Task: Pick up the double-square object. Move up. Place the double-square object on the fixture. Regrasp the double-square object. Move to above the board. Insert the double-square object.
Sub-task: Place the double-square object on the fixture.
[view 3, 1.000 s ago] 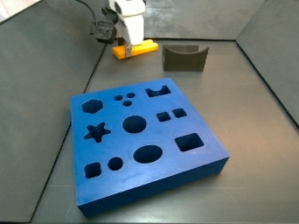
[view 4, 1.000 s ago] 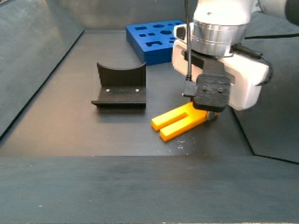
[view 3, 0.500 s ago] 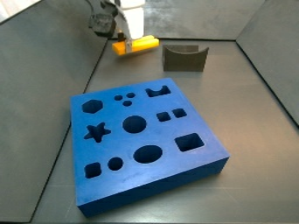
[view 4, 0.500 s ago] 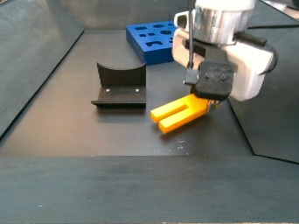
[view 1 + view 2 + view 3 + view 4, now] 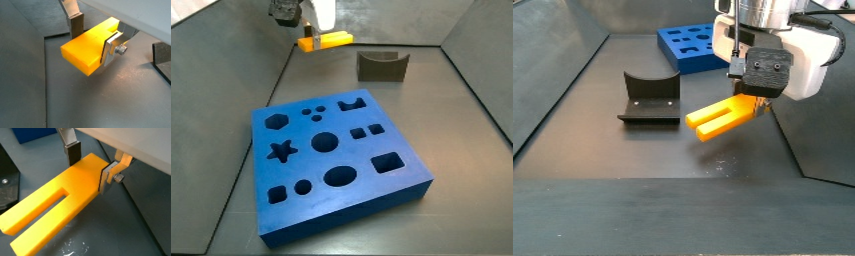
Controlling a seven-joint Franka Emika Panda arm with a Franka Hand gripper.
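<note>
End effector (image 5: pixel 756 97) clamped on double-square object (image 5: pixel 724 115), seemingly lifted off floor, fixture (image 5: pixel 648 98) beside, board (image 5: pixel 338 158) apart

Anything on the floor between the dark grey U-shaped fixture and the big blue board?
No: in a side view, bare floor separates fixture from board. The gripper holds the yellow-orange bar off to one side.

Double-square object (image 5: pixel 60 215): smooth satin yellow-orange plastic. Gripper (image 5: pixel 93 37) above the floor: brushed silver metal fingers (image 5: pixel 112 46), matt dark pads. Floor (image 5: pixel 120 100): dull grey metal, scuffed sheen. Board (image 5: pixel 338 160): matt blue.
</note>
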